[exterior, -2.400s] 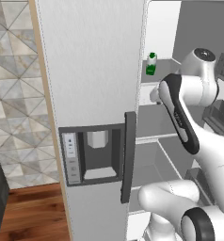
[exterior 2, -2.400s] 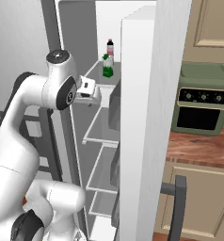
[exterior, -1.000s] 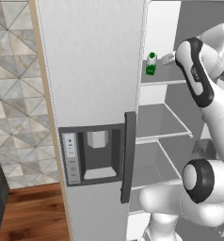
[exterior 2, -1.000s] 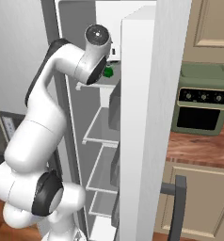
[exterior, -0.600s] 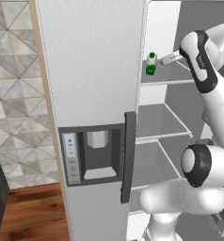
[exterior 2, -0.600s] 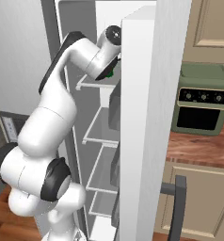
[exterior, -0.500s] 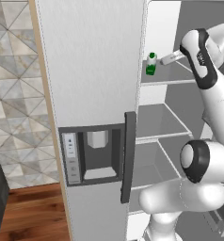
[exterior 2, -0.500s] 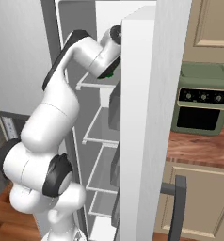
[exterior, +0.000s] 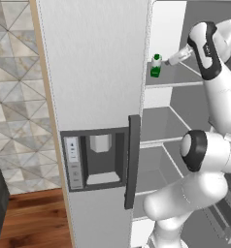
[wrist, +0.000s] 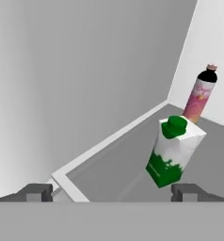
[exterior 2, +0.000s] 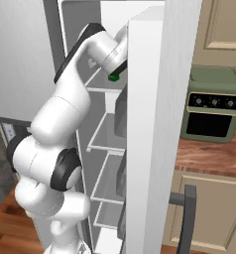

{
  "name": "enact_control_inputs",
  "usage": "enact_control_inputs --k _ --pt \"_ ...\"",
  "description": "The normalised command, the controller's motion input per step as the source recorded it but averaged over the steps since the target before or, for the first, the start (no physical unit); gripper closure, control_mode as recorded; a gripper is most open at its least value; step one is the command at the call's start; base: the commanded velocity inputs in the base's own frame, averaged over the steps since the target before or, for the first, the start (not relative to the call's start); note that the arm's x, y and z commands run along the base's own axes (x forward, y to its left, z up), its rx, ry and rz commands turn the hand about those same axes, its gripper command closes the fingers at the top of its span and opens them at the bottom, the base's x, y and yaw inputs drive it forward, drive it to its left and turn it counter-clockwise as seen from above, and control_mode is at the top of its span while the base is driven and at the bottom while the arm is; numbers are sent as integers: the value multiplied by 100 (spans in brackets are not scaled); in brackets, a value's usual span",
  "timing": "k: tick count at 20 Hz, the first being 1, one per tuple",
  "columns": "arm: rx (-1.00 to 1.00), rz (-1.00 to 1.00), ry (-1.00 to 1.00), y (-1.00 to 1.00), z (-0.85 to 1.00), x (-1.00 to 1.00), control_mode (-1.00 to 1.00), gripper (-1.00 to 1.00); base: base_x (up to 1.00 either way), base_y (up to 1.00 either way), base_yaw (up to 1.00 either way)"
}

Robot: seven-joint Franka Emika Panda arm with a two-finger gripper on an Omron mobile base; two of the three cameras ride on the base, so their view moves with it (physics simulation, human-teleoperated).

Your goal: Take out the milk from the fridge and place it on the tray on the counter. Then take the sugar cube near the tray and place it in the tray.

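Observation:
The fridge [exterior: 98, 68] stands open. On an upper shelf sits the milk [exterior: 156, 66], a small green and white carton with a green cap, upright. My gripper [exterior: 174, 58] is just right of it at the same height, open and holding nothing. In the hand view the milk [wrist: 174, 151] stands a short way ahead of my gripper [wrist: 113, 190], off toward the right fingertip [wrist: 185, 190] and outside the jaws. From the right base view a green corner of the milk [exterior 2: 113, 77] peeks out below my wrist. The tray and the sugar cube are out of view.
A dark-capped pink bottle [wrist: 201, 94] stands behind the milk near the shelf's back corner. The open fridge door [exterior 2: 157, 124] hangs close to my arm. Beyond it lies the counter [exterior 2: 204, 158] with a green oven appliance [exterior 2: 214, 106]. Lower shelves [exterior: 158, 143] sit below.
My arm has swung up and reached deeper into the fridge, bringing the gripper close beside the milk. The jaws stayed open and the milk has not moved.

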Motion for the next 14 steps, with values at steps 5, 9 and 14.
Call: enact_control_inputs --k 5,9,14 --pt "-6 -5 -1 16 0 10 -100 -100 0 0 0" --pt "-12 -7 0 31 0 17 -100 -100 0 0 0" --pt "-5 0 1 0 0 17 -100 -100 0 0 0"
